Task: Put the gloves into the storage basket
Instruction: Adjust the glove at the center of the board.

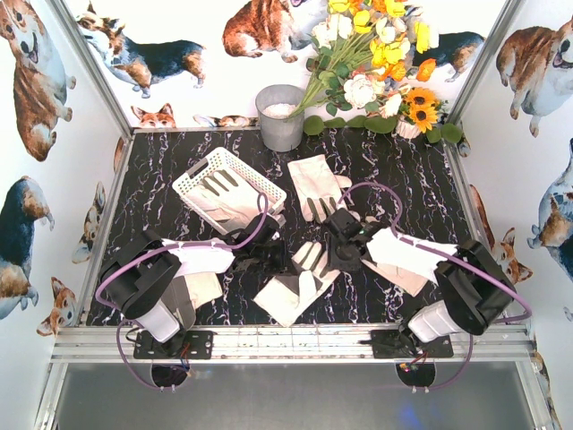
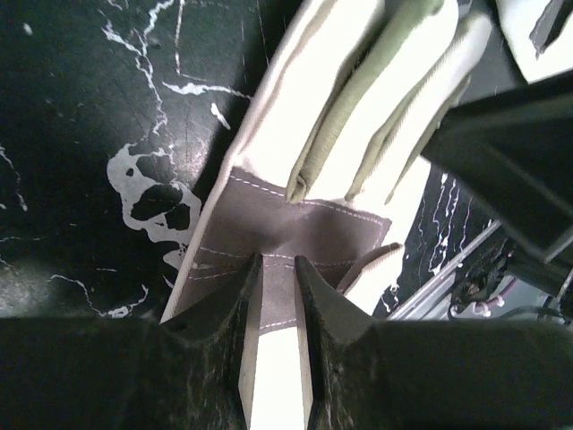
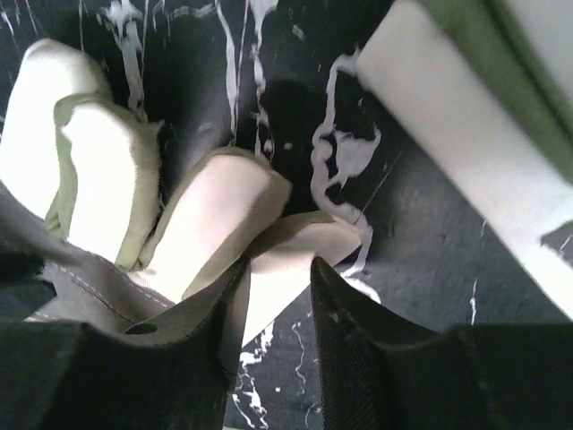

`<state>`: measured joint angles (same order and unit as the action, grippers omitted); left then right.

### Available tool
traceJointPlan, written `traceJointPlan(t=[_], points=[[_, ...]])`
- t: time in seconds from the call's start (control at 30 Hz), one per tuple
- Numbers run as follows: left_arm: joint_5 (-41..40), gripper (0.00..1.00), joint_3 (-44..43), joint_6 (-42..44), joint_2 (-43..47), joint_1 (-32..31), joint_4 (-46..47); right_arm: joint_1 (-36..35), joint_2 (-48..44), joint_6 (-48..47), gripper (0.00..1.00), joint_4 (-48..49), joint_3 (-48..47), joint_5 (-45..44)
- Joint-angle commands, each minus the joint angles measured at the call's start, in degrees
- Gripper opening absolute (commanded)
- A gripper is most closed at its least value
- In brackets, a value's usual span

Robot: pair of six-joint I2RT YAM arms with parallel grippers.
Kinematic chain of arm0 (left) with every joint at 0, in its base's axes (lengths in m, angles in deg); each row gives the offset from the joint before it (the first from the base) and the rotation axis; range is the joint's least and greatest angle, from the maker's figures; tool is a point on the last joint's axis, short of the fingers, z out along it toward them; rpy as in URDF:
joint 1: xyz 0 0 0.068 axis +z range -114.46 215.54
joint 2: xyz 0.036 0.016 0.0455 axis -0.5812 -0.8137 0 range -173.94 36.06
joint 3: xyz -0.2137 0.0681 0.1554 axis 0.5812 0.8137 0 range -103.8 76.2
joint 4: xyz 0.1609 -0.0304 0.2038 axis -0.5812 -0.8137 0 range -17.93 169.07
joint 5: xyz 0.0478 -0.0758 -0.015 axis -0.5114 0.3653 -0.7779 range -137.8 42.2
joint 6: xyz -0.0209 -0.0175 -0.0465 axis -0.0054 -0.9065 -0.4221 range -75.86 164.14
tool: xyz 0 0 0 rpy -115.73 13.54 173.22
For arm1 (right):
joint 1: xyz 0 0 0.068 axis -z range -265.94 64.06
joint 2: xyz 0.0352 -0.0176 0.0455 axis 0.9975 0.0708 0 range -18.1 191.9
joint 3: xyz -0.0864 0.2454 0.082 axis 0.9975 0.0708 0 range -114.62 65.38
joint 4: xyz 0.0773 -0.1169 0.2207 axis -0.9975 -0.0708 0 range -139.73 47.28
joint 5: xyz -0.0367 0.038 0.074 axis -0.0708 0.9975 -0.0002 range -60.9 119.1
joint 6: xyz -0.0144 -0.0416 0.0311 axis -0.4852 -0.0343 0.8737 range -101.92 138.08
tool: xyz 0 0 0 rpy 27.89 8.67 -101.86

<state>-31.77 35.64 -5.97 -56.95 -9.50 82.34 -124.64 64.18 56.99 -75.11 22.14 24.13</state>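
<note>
Cream-white fabric glove with grey palm [image 1: 219, 193] was seen inside the slotted white plastic storage basket [image 1: 253, 170]. A second glove [image 1: 315, 184] was left on the black marbled desk [image 1: 403, 179]. A third glove [image 1: 291, 291] was beneath the slightly open left end effector [image 2: 277, 266], its fingertip straddled by the released right end effector [image 3: 279, 269].

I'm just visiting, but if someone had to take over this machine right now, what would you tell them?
Left gripper: jaws slightly open over the middle glove at its grey palm patch.
Right gripper: jaws astride a fingertip of that glove; grip unclear.
Done: one glove lies in the storage basket.
To do: the middle glove and another glove beside the basket; more may lie under the arms.
</note>
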Motion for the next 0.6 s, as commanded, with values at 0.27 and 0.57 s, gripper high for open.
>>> traceJointPlan(t=[0.27, 0.57], points=[[12.25, 0.20, -1.21, 1.84, -4.67, -1.21, 8.94, 7.13, 9.95, -10.27, 0.33, 11.52, -9.13, 0.01], [12.78, 0.28, -1.29, -2.00, -5.36, -1.85, 18.50, 9.16, 7.92, -12.48, 0.44, 9.83, -13.68, 6.24]])
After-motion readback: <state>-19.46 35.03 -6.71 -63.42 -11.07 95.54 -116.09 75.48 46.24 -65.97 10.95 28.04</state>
